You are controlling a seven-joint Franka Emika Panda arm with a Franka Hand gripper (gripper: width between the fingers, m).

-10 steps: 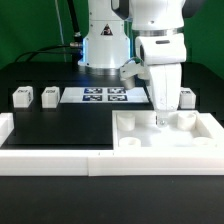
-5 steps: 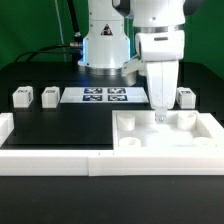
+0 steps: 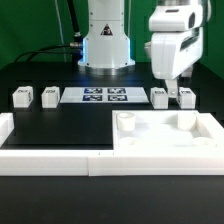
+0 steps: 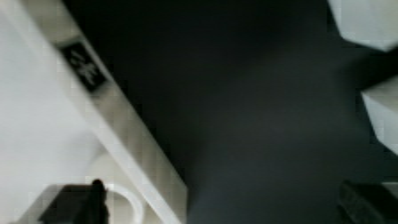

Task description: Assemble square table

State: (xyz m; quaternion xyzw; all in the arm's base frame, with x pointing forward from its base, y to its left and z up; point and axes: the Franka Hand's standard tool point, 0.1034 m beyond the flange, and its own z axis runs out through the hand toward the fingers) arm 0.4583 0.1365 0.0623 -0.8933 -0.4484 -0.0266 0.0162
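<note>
Robot arm's two-finger pincer (image 3: 172,91) hangs with jaws spread wide, gripping nothing. In front of it, the large white plastic square slab with raised round sockets (image 3: 165,140) lies on the black table (image 3: 60,125). One small white tagged leg block (image 3: 159,97) stands close beside the pincer, a second leg block (image 3: 185,97) at its other side.

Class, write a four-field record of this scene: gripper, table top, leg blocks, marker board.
gripper: open, holding nothing, up off the table top
table top: sockets up, at the exterior view's right
leg blocks: four, loose, none fitted
marker board: flat, between the two leg pairs
</note>
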